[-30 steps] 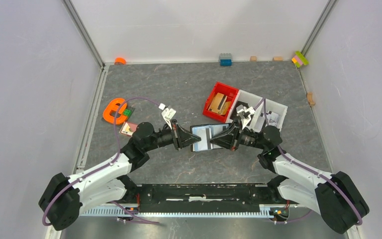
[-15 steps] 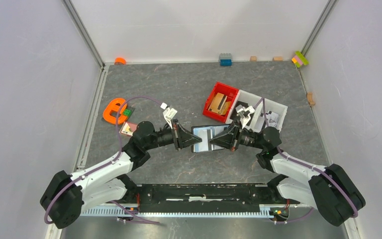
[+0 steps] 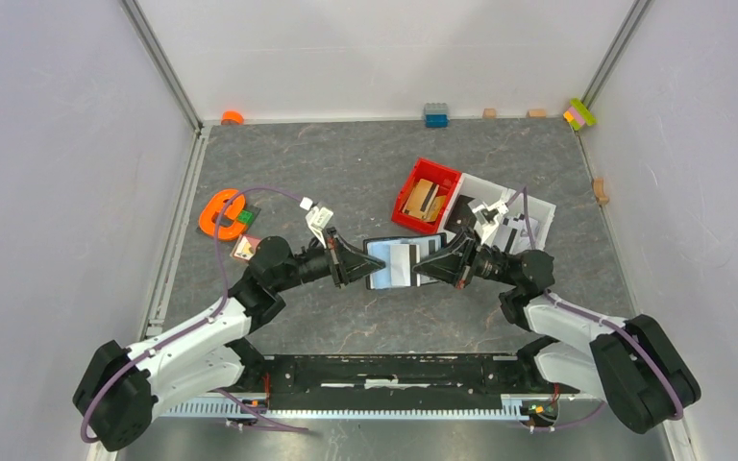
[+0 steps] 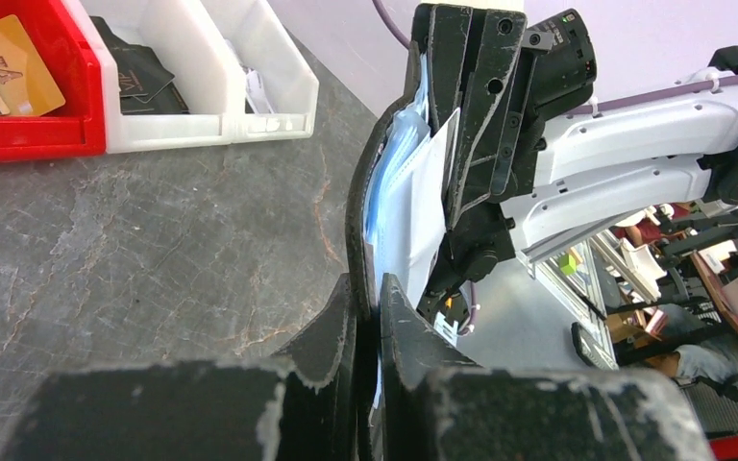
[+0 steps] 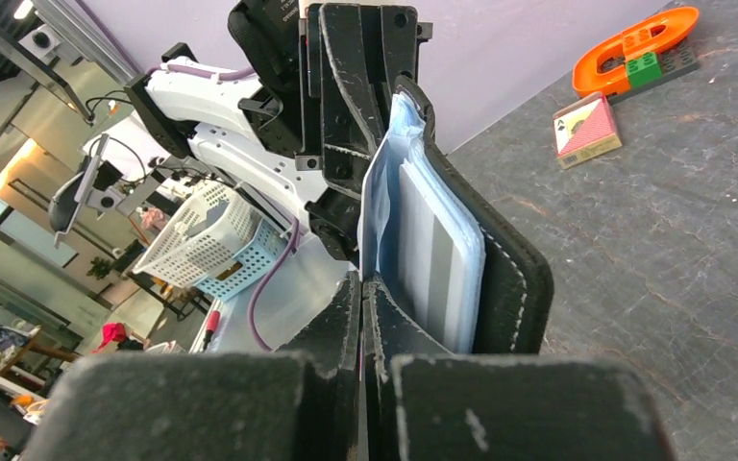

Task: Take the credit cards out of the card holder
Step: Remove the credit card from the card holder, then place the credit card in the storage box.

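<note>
- Left gripper [image 3: 356, 262] clenched on the left edge of the card holder [image 5: 514, 288]; in the left wrist view its fingers [image 4: 332, 322] pinch the black outer flap low down.
- Right gripper [image 3: 427, 263] faces it from the right, jaws pressed fully together at the holder's other end. The right wrist view shows the pale blue lining running down into the pinch. Can't tell if a card is caught in there too.
- Card holder hangs between the two grippers, off the desk [image 3: 346, 173], over its middle. It sits just near-side of the red bin [image 3: 408, 189].
- Holder is open, pale blue inside facing up in the top view, black shell underneath.
- One credit card [image 5: 432, 264], whitish with a grey stripe, sits partly out of the holder's pocket. In the top view it shows at the middle of the holder.
- Left wrist view shows a white card edge [image 4: 423, 211] standing between the blue lining and the right gripper's fingers.
- Red bin holds tan pieces. White bins [image 3: 545, 213] touch its right side, with dark and white items inside, too small to name.
- Orange loop-shaped toy [image 5: 591, 72] is near the desk's left edge, with a green block on it.
- Small red-and-white box [image 5: 586, 130] lies just near-side of the toy, beside the left arm.
</note>
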Tool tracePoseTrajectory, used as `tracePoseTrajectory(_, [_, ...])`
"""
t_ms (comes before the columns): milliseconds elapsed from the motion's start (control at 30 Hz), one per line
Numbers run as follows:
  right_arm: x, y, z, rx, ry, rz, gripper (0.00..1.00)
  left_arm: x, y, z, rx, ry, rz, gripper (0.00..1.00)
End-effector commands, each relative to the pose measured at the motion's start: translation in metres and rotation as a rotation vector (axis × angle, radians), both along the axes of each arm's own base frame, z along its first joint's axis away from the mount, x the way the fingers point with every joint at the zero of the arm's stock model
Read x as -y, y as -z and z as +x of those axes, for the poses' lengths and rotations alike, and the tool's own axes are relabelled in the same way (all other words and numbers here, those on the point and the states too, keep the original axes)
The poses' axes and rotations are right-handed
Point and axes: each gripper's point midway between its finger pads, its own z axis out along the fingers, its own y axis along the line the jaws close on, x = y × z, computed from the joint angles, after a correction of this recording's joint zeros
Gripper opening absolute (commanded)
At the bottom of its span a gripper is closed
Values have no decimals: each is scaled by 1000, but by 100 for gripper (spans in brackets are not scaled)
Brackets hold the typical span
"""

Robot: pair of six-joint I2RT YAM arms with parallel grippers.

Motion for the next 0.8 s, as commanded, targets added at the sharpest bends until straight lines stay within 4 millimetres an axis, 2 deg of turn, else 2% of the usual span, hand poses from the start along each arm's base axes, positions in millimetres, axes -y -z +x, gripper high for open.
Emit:
tracePoseTrajectory(0, [5, -18, -15, 77, -56, 61, 0, -6, 1, 12, -1, -71, 0, 2])
tracePoseTrajectory(100, [12, -7, 2, 24, 13, 35, 0, -13, 5, 19, -12, -123, 14, 2])
tracePoseTrajectory(200, [23, 23, 34, -80, 145, -46, 0, -29, 21, 38, -42, -264, 91, 2])
tracePoseTrajectory(267, [32, 35, 46, -124, 202, -73, 0, -41, 28, 49, -55, -355, 136, 2])
tracePoseTrajectory(433, [52, 44, 66, -179, 298, -79, 0, -60, 38, 60, -63, -476, 192, 2])
tracePoseTrajectory(533, [71, 63, 92, -255, 420, -123, 0, -64, 40, 63, -56, -496, 212, 2])
tracePoseTrajectory(633, [93, 93, 120, -359, 578, -212, 0, -64, 43, 64, -57, -500, 227, 2])
tracePoseTrajectory(767, [114, 103, 148, -424, 726, -265, 0, -63, 44, 65, -65, -495, 234, 2])
